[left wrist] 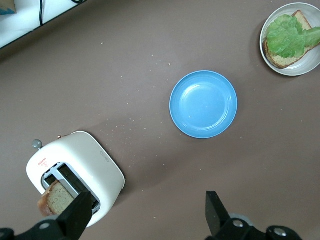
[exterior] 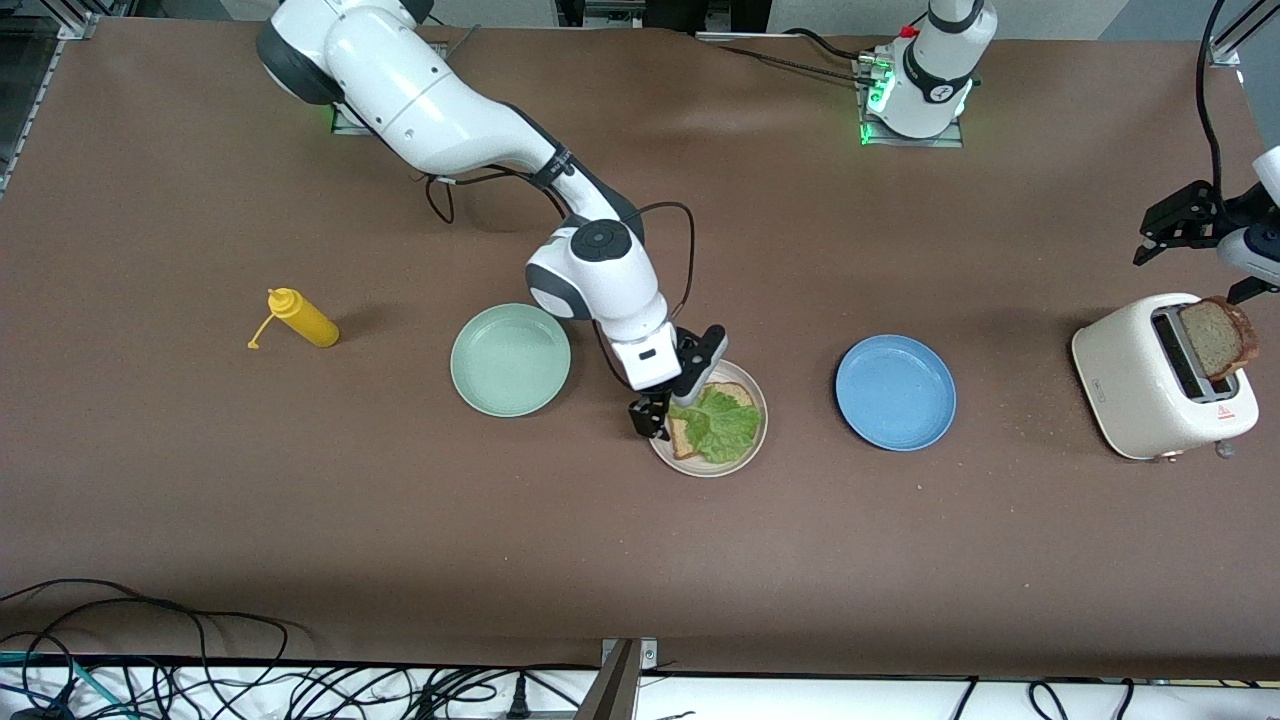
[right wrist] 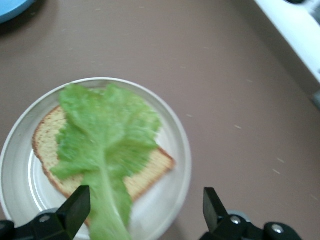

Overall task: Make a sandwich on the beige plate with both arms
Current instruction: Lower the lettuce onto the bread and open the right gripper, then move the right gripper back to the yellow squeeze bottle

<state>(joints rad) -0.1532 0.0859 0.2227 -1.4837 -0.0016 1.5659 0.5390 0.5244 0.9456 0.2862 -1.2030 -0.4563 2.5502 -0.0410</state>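
While the lettuce leaf is lying draped over the bottom bread slice on the beige plate, the right gripper is hanging low over the plate's edge toward the right arm's end of the table, its fingers spread wide and gripping nothing. What is missing is the second slice, which is standing upright in a slot of the white toaster at the left arm's end, well apart from the plate with the blue plate lying between. That slice is sitting off to one side of the left gripper, which is hovering high beside the toaster with its jaws wide and empty, so the left arm is plainly the nearer one for lifting it.
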